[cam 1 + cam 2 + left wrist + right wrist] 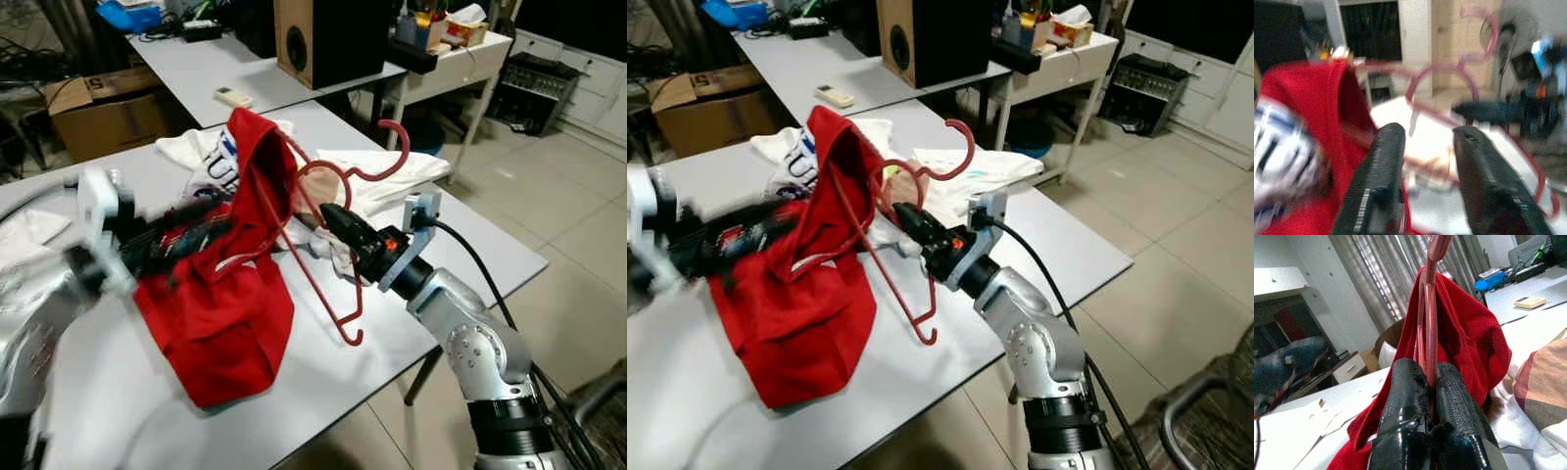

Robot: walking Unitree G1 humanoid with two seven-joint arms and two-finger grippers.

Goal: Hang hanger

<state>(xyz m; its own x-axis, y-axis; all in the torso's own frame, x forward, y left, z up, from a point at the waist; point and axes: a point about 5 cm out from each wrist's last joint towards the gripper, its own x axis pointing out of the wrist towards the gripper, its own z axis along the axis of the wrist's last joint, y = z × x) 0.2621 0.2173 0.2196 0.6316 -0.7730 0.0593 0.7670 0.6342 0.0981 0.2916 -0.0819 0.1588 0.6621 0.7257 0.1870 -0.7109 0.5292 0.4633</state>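
Observation:
A red hanger [315, 277] is held upright over the grey table [460, 245], its hook [394, 149] pointing up and right. My right gripper [327, 214] is shut on the hanger's wire, seen close in the right wrist view [1428, 374]. A red garment [221, 315] is draped over the hanger's left shoulder and hangs down onto the table. My left gripper [210, 221] is blurred and reaches against the garment from the left. In the left wrist view its fingers [1384, 161] stand apart with nothing between them, the garment [1312, 112] beside them.
White and printed clothes [384, 174] lie on the table behind the hanger. A second table behind holds a wooden speaker [323, 39] and a remote [233, 96]. A cardboard box [103, 108] sits at the back left. The table's edge runs close on the right, with tiled floor beyond.

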